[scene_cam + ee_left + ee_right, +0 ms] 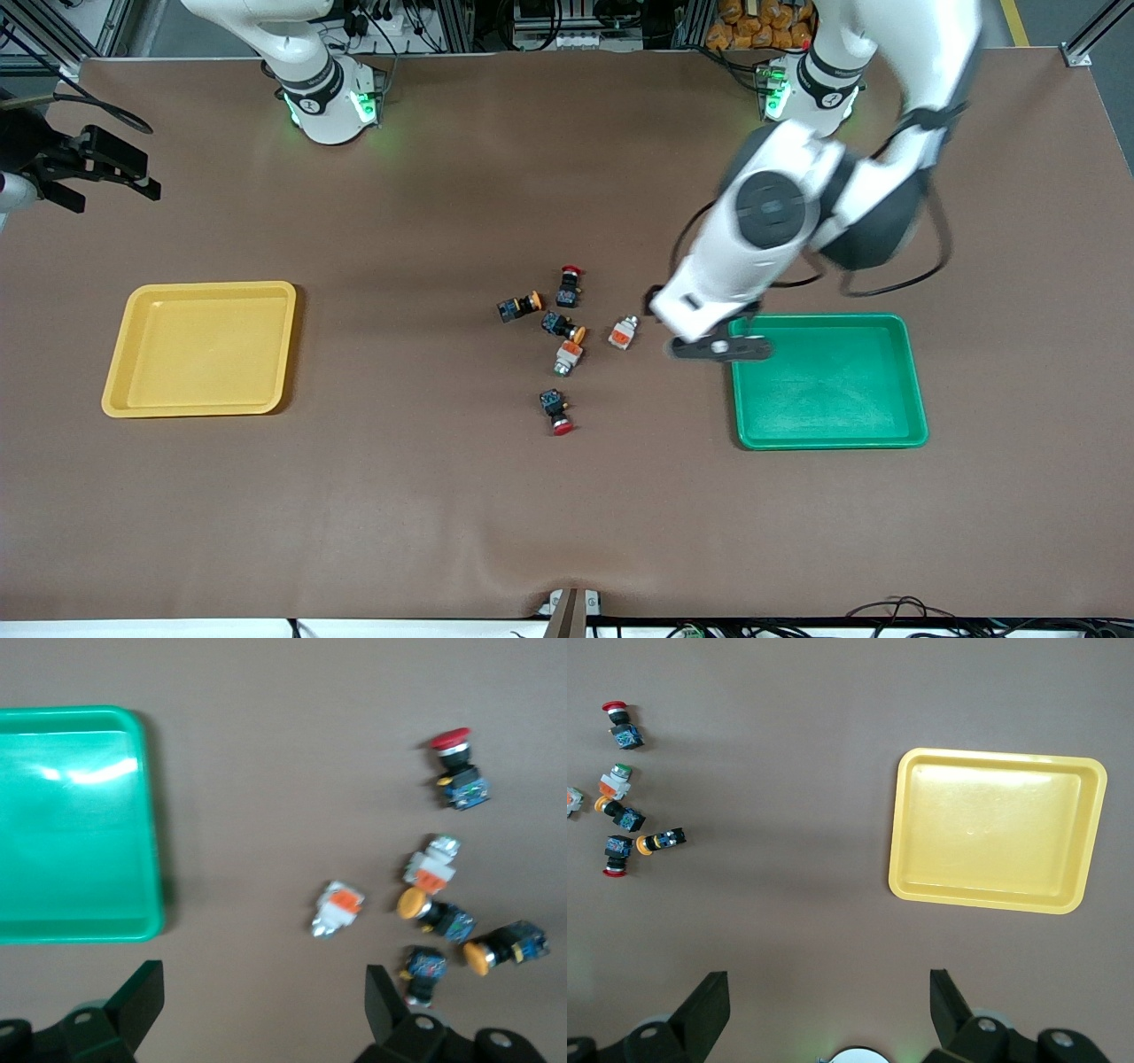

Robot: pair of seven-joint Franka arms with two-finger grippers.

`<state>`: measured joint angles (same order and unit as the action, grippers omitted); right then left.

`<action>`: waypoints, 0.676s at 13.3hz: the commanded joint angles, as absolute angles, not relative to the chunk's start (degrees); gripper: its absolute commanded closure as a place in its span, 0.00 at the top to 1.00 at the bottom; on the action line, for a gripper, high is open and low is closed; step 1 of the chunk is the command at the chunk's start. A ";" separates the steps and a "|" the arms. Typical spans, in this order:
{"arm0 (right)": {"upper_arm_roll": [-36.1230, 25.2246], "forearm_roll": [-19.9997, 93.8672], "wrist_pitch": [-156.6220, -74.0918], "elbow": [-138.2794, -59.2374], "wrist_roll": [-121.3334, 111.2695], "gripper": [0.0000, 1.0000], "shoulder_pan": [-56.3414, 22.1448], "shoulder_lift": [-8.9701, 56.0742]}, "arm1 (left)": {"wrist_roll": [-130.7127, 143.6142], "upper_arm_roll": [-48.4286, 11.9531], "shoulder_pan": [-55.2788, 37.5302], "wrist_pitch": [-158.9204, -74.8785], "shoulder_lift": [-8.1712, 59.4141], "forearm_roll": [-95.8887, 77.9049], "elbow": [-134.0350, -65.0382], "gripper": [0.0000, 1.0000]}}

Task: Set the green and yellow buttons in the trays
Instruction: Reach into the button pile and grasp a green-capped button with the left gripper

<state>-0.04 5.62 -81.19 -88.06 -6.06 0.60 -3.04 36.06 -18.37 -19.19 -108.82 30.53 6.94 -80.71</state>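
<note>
Two black switches with yellow-orange caps (pixel 518 307) (pixel 563 327) and two white-silver switches with orange blocks (pixel 568 356) (pixel 624 333) lie clustered mid-table. The yellow tray (pixel 199 348) sits toward the right arm's end and the green tray (pixel 828 381) toward the left arm's end; both are empty. My left gripper (pixel 719 347) is open and empty, up over the green tray's corner closest to the cluster. Its wrist view (pixel 263 988) shows a white-silver switch (pixel 337 908) and the green tray (pixel 80 824). My right gripper (pixel 142 173) waits open, high beside the yellow tray (pixel 992 755).
Two black switches with red caps (pixel 568 285) (pixel 556 411) lie in the same cluster, one farther from the front camera and one nearer. The brown table has a small post with a white bracket at its front edge (pixel 496 549).
</note>
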 commanded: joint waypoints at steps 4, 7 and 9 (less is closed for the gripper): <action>0.53 6.42 -81.12 -87.89 -6.33 1.00 2.46 -3.25 | 38.41 -11.01 -29.50 -116.97 42.87 8.79 -71.38 1.00; 0.53 6.42 -80.77 -87.89 -6.33 1.00 2.29 -3.25 | 38.58 -6.86 -34.36 -121.36 47.02 8.61 -69.78 1.00; 0.53 6.42 -80.77 -87.89 -6.33 1.00 2.29 -3.25 | 38.67 -7.03 -35.41 -124.44 49.12 8.44 -69.79 1.00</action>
<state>-0.08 5.62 -81.10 -88.06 -6.06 1.17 -3.04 37.99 -7.74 -34.22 -122.80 46.43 7.56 -72.54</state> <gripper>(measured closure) 0.000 0.000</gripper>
